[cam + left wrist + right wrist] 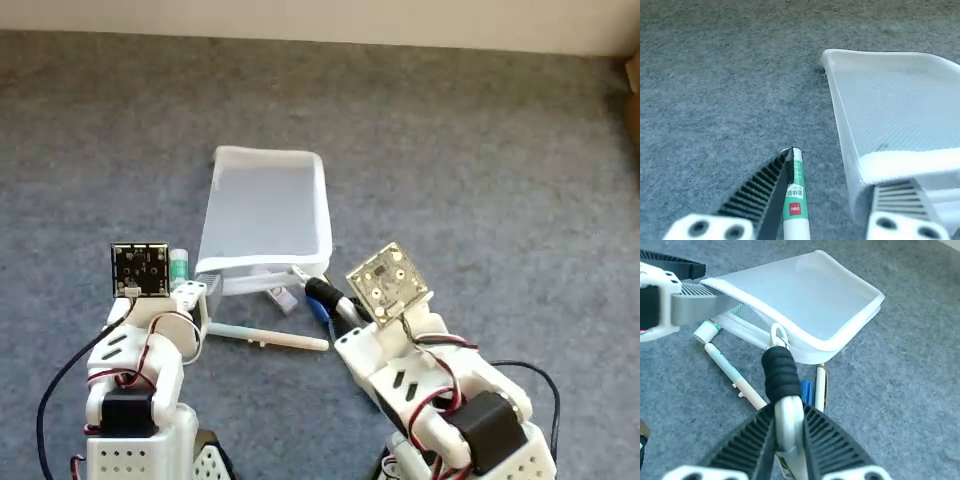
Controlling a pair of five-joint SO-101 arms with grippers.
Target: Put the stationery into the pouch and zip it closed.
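A white mesh pouch (265, 215) lies flat in the middle of the grey carpet, its mouth toward the arms. My left gripper (832, 172) stands open at the pouch's near left corner; its grey finger (700, 302) is under the pouch's upper lip, and its black finger (760, 185) rests beside a green-and-white glue stick. My right gripper (787, 412) is shut on a white pen with a black foam grip (780, 372), whose tip points at the pouch mouth beside a white zip ring (779, 334). On the carpet lie a white pen (265, 338) and a blue pen (806, 391).
Another pale pen (820, 385) lies next to the blue one under the pouch's near edge. Grey carpet (480, 160) stretches open on all sides of the pouch. A pale wall strip (320, 18) runs along the back.
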